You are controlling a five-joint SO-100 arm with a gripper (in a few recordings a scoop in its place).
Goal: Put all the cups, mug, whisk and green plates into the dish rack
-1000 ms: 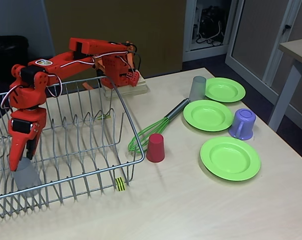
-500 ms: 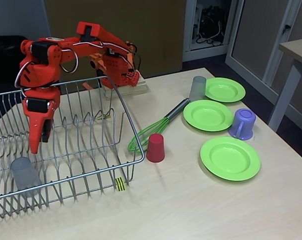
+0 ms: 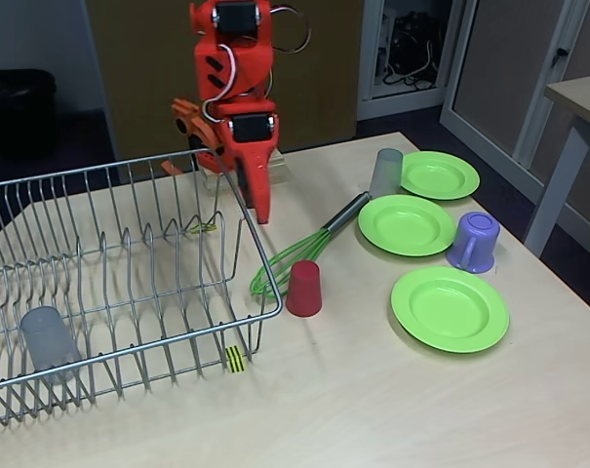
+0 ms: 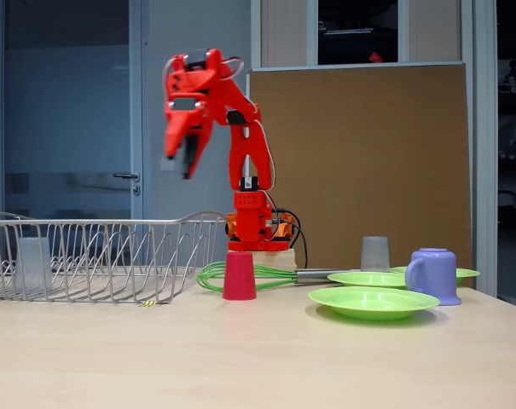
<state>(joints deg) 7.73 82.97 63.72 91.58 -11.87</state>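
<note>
the rack (image 3: 129, 283) is the biggest thing, filling the 9 o'clock side of the table (image 3: 373, 409) in a fixed view, and it shows as a low wire wall at 9 o'clock in the side view too (image 4: 95, 256). one grey cup (image 3: 47, 337) stands inside it near the front corner at about 8 o'clock.

the arm is raised high over the table with its gripper (image 3: 259, 200) hanging down near 12 o'clock, just past the rack's far corner; i cannot tell whether the jaws are apart or together, but nothing is in them.

three plates lie well apart from the rack on the 3 o'clock side: far plate (image 3: 439, 175), middle plate (image 3: 406, 224), near plate (image 3: 450, 308). the mug (image 3: 472, 242) sits just beside the middle plate at 3 o'clock. the whisk (image 3: 299, 253) lies slantwise at centre, its loops touching or nearly touching the rack wall. the red cup (image 3: 304, 288) stands mouth down just beside the loops. the second grey cup (image 3: 385, 173) stands at 1 o'clock between the whisk handle and the far plate.

risks, as i judge them: reaching for the red cup could catch the whisk loops and drag them; the flat plates may slip from the fingers at the rim; a plate carried low could hit the rack wall.
</note>
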